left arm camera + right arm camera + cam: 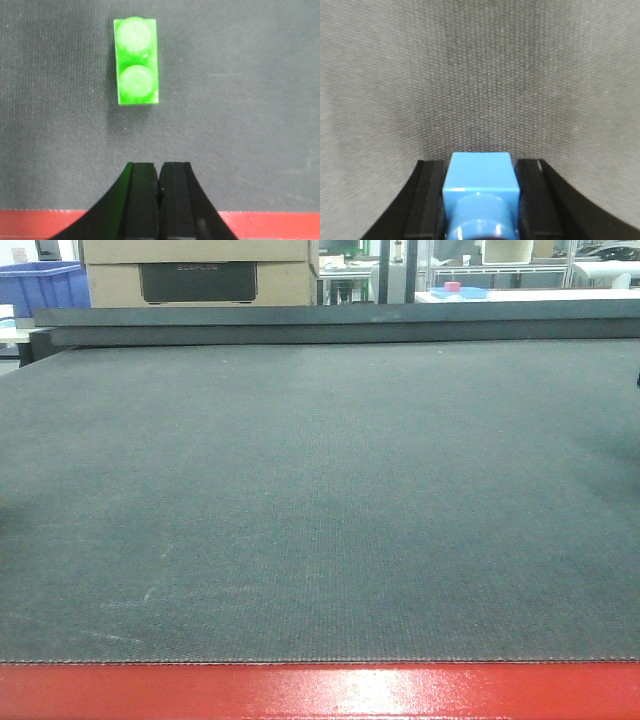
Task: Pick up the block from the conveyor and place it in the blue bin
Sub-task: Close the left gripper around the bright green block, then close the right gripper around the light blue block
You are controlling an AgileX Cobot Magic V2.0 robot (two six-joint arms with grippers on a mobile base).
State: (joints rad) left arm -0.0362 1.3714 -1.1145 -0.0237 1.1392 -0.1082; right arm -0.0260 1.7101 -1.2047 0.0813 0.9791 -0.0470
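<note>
We see the conveyor (320, 500) filling the front view as a wide, dark grey-green woven belt, bare across the stretch this view takes in, with its glossy red frame (320, 692) running along the near edge. Beyond the far end of the belt, at the far left, stands the blue bin (45, 285), only partly in the picture, and just to its right sit stacked cardboard boxes (200, 270) with a dark panel on the lower one. Farther off to the right we make out a small pink thing (452, 286) resting on a blue surface, too small to name. In the left wrist view, the left claw (160, 170) hangs over the near part of the belt with its two black fingers (144, 190) pressed together and nothing between them; the red frame shows as a strip on either side behind them. A green block (136, 61) with two round studs lies flat on the belt, beyond the claw's tips and slightly to the left, apart from them, its long side running away from the claw. In the right wrist view, the right claw (480, 165) is clamped on a blue block (479, 172), a black finger touching each side of it, a rounded stud showing at the bottom edge of the picture, and only belt weave behind it.
</note>
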